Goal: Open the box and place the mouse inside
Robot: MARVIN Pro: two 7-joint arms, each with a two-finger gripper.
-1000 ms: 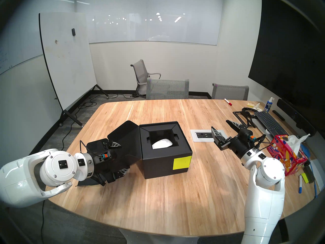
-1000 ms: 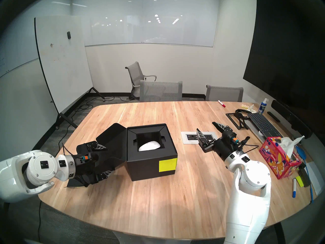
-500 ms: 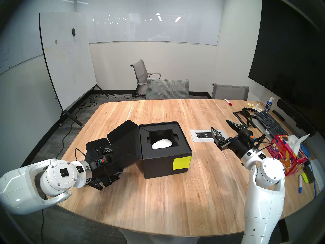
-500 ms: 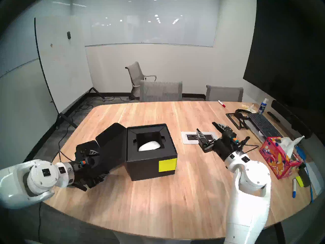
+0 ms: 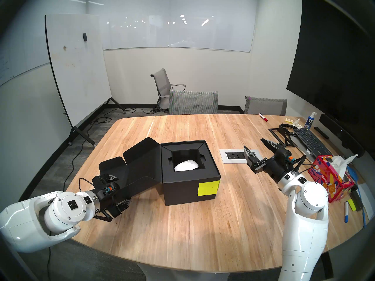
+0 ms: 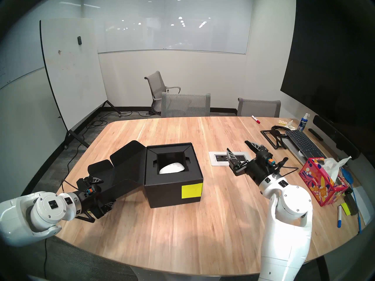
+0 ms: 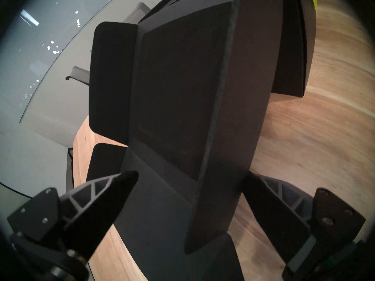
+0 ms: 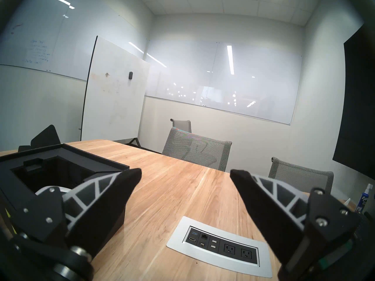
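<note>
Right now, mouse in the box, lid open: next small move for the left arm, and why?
Probably ease the left gripper back, clear of the lid. The mouse already lies inside the box, and the open fingers straddle the lid's edge without gripping it.

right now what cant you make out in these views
- mouse: its lower part is hidden by the black box's insert in the head views; in the right wrist view the right end effector finger covers most of it.
- Box lid's outer face: turned away in every view.
- Writing on the wall whiteboard: too small.
</note>
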